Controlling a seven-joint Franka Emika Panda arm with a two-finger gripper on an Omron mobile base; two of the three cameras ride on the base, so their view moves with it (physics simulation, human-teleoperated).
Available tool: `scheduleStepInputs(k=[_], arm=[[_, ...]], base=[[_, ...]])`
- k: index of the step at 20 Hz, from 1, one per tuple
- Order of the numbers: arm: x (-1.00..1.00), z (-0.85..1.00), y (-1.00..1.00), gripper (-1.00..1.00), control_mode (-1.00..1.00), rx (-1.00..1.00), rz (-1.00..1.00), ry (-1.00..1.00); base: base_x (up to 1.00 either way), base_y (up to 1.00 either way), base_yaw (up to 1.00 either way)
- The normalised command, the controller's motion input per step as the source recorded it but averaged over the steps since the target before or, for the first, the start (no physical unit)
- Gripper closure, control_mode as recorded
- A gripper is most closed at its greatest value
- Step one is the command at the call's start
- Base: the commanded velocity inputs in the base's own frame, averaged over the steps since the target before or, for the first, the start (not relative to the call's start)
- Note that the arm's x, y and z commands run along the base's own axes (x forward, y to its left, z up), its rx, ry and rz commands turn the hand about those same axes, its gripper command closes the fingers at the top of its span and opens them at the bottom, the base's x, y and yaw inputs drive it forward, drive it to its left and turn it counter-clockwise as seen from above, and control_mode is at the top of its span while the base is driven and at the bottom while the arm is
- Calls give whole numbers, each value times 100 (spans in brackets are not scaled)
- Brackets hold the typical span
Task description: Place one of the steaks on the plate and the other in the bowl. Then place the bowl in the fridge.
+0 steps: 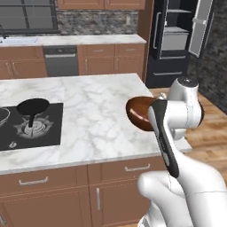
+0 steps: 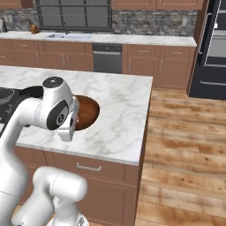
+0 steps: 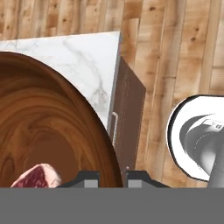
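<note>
Carrying the glossy reddish-brown round bowl [image 1: 138, 113] to the tall black double-door fridge [image 1: 170, 42] looks like the step in hand. In the left base view the bowl hangs tilted at the marble worktop's [image 1: 97, 111] corner nearest the fridge, whose door stands open beyond that corner; levelling the bowl would help keep its contents in, and the arm's white housing covers the bowl's far side and the grip.

From the right base view, the bowl [image 2: 87, 112] sits just behind the wrist above the worktop [image 2: 119, 110]; the fridge [image 2: 212, 48] is cut by the frame edge.

The hand view shows the gripper's fingers apart, one on each side of the bowl's rim [image 3: 52, 127], with a bright-red steak [image 3: 38, 176] inside, half cut off. No plate is identifiable.
</note>
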Motion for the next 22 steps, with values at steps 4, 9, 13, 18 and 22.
scheduleStepInputs(k=[4, 9, 13, 18, 22], arm=[[0, 0, 0, 100, 100, 0, 0, 0], [0, 0, 0, 100, 100, 0, 0, 0], [0, 0, 0, 100, 100, 0, 0, 0], [0, 0, 0, 100, 100, 0, 0, 0], [0, 0, 0, 100, 100, 0, 0, 0]], base=[[-9, -100, -4], [-22, -100, -7], [0, -100, -2], [2, -100, 0], [33, -100, -1]])
